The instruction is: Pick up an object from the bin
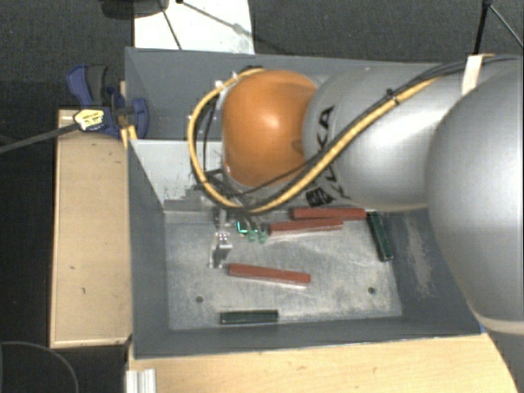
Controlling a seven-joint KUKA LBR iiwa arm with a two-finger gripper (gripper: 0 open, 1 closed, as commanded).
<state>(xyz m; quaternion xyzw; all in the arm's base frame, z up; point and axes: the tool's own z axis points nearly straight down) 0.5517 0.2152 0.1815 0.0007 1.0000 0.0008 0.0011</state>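
Grey metal bin (151, 244) lies under me. My gripper (219, 256) hangs low over its floor, toward the left wall, below the orange cover (262, 125) on my wrist. Whether my grip is released or clenched I cannot tell. Its tip is just beside the left end of a flat red-brown stick (270, 276) lying mid-floor. A dark bar (248, 318) lies along the near edge and another dark bar (380, 237) by the right wall. Two more red-brown sticks (327, 214) lie toward the back wall, partly under my arm.
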